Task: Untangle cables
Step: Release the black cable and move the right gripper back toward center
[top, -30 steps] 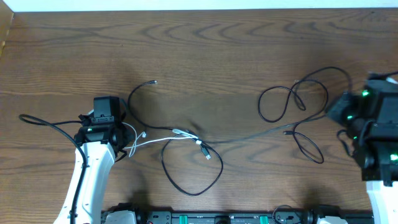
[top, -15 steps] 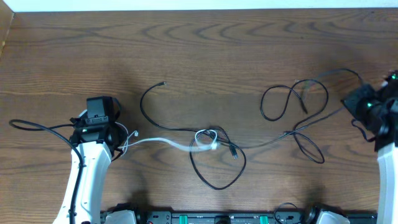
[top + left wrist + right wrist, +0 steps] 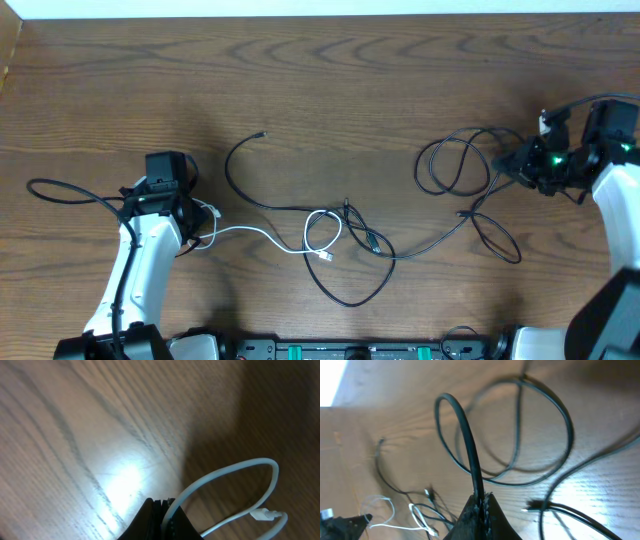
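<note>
Crossing at centre: looped black cable (image 3: pixel 345 302), shorter white cable (image 3: pixel 250 229).

White-shelled arm links (image 3: pixel 140 260) carry black wrist blocks (image 3: pixel 165 178); green lights (image 3: pixel 553 160) glow on the right one. A thick black cable (image 3: pixel 75 190) trails from the left arm. The left tool (image 3: pixel 161 519) and right tool (image 3: pixel 481 512) are matte black.

Dark brown wood-grain counter (image 3: pixel 380 80) fills the overhead view. Pale strip (image 3: pixel 300 8) along its far edge. Bright glare (image 3: pixel 125 480) on the wood, left wrist view.
</note>
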{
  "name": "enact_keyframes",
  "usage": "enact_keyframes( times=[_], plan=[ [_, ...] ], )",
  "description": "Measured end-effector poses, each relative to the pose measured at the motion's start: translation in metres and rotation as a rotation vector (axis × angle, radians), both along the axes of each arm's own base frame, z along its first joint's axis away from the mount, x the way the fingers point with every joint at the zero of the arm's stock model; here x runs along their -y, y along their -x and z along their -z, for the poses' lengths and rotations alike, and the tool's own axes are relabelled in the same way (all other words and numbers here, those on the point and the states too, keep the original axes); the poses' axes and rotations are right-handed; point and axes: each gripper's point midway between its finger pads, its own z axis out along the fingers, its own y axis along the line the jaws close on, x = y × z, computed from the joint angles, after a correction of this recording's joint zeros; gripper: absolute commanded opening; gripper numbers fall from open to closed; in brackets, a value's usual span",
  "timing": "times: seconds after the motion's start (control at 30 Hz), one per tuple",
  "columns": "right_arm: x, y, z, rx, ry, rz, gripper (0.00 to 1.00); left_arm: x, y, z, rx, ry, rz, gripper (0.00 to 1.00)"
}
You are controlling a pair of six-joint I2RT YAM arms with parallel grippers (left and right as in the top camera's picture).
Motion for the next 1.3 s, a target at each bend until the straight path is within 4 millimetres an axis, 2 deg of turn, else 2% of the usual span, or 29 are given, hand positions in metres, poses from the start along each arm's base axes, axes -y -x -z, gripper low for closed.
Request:
enact_keyframes(
  times=[0.1, 0.2, 0.3, 0.4, 0.53, 0.57, 0.63, 0.67, 0.7, 0.73, 0.83, 0.9, 1.07, 1.1, 1.17, 1.3],
  plan=[
    [0.006, 0.005, 0.024, -0.094, 0.024, 0.020, 0.01, 0.004, -0.005, 0.001, 0.014, 0.023, 0.022, 0.08],
    [0.010, 0.012, 0.036, -0.166, 0.040, 0.048, 0.01, 0.008, -0.008, 0.001, 0.021, 0.042, 0.043, 0.08],
    [0.009, 0.016, 0.035, -0.194, 0.025, 0.062, 0.09, 0.010, -0.008, 0.002, 0.021, 0.053, 0.057, 0.08],
    [0.011, 0.010, 0.025, -0.187, 0.028, 0.077, 0.18, 0.011, -0.009, 0.002, 0.022, 0.059, 0.062, 0.08],
    [0.023, 0.002, 0.019, -0.168, 0.090, 0.096, 0.20, 0.012, -0.009, 0.002, 0.022, 0.062, 0.063, 0.08],
    [0.026, 0.004, 0.020, -0.179, 0.112, 0.102, 0.32, 0.012, -0.009, 0.002, 0.022, 0.062, 0.063, 0.08],
    [0.033, 0.008, 0.025, -0.207, 0.156, 0.117, 0.74, 0.012, -0.009, 0.002, 0.022, 0.062, 0.063, 0.08],
    [0.037, 0.009, 0.026, -0.214, 0.177, 0.122, 0.88, 0.012, -0.009, 0.002, 0.022, 0.062, 0.063, 0.08],
    [0.040, 0.010, 0.028, -0.222, 0.195, 0.128, 0.96, 0.012, -0.009, 0.002, 0.022, 0.062, 0.063, 0.07],
    [0.041, 0.012, 0.029, -0.229, 0.208, 0.132, 0.99, 0.012, -0.009, 0.002, 0.022, 0.062, 0.062, 0.08],
    [0.042, 0.018, 0.032, -0.264, 0.235, 0.132, 0.99, 0.012, -0.009, 0.002, 0.023, 0.067, 0.064, 0.08],
    [0.035, 0.024, 0.033, -0.291, 0.245, 0.110, 0.99, 0.014, -0.009, 0.003, 0.025, 0.077, 0.066, 0.08],
    [-0.001, 0.045, 0.036, -0.377, 0.273, -0.011, 0.99, 0.017, -0.010, 0.003, 0.031, 0.094, 0.070, 0.08],
    [-0.011, 0.050, 0.036, -0.392, 0.279, -0.048, 0.94, 0.017, -0.011, 0.003, 0.031, 0.094, 0.070, 0.08],
    [-0.031, 0.058, 0.036, -0.409, 0.286, -0.117, 0.71, 0.017, -0.011, 0.003, 0.032, 0.097, 0.070, 0.08],
    [-0.069, 0.067, 0.033, -0.408, 0.261, -0.228, 0.54, 0.018, -0.011, 0.003, 0.033, 0.102, 0.072, 0.08]
  ],
)
